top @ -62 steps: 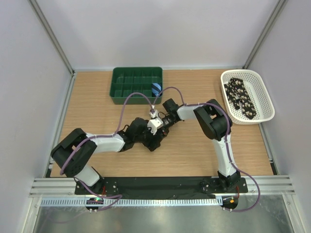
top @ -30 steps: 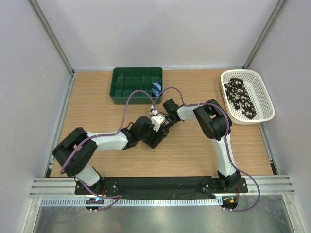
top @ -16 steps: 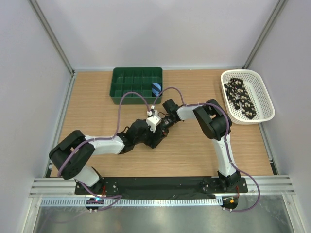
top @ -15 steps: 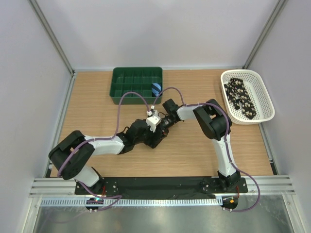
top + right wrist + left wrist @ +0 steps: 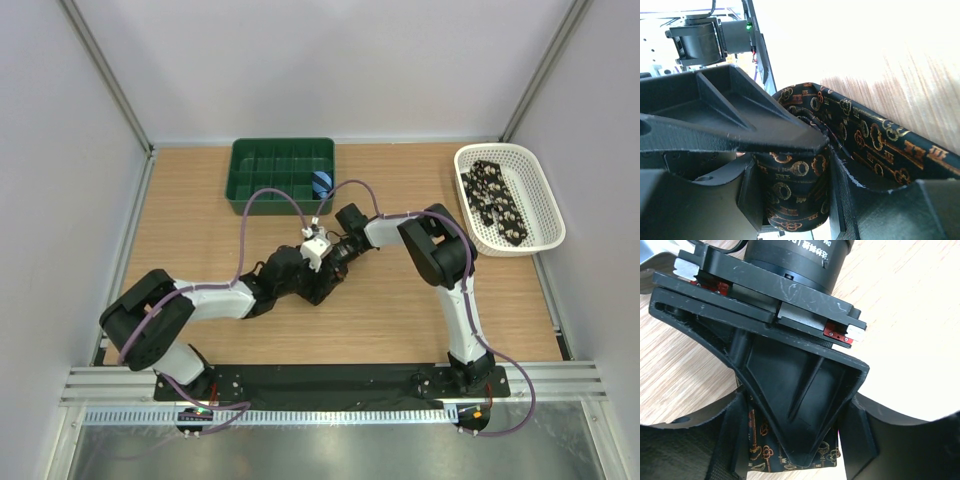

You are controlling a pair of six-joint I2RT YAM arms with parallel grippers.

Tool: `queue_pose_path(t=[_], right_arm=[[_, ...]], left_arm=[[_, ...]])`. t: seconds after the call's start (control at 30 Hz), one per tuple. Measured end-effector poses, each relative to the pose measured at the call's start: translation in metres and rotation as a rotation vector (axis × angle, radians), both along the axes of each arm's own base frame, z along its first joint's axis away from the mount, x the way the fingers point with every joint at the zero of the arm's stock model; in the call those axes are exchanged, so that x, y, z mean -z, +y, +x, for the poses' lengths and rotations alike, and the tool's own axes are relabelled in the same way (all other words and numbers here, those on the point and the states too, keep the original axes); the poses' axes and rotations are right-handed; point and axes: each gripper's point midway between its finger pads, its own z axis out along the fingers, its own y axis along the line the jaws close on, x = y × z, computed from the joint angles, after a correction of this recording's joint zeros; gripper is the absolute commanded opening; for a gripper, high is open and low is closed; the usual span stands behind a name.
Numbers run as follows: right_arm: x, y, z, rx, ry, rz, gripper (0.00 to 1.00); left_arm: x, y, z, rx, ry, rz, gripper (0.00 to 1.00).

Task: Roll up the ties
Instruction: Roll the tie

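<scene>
A dark tie with gold and orange keys is rolled up, and my right gripper is shut on the roll. Its loose length trails off over the wood. In the left wrist view the same tie lies between the fingers of my left gripper. The left finger touches the cloth and a thin slit of light shows at the right finger. One right-gripper finger lies over the tie there. From above, both grippers meet mid-table: left, right. The tie is hidden under them.
A white basket at the right edge holds a black tie with pale spots. A green divided tray at the back holds a small blue roll. Purple cables arch over both arms.
Over the last second my left wrist turned and drew slightly left at the roll. The right arm stayed where it was, with the roll in its jaws.
</scene>
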Motion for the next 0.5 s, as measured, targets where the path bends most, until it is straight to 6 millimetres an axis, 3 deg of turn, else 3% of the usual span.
queue_pose_path(t=[0.27, 0.43, 0.5], right_arm=[[0.0005, -0.0030, 0.0026, 0.014, 0.021, -0.006, 0.31], [0.0001, -0.0030, 0.0028, 0.018, 0.029, -0.010, 0.31], [0.0001, -0.0025, 0.0023, 0.017, 0.030, -0.011, 0.31]], left_arm=[[0.0011, -0.0047, 0.0025, 0.010, -0.013, -0.013, 0.44], [0.0016, -0.0050, 0.0020, 0.017, -0.018, -0.009, 0.69], [0.0055, -0.0018, 0.0003, 0.018, -0.022, 0.002, 0.70]])
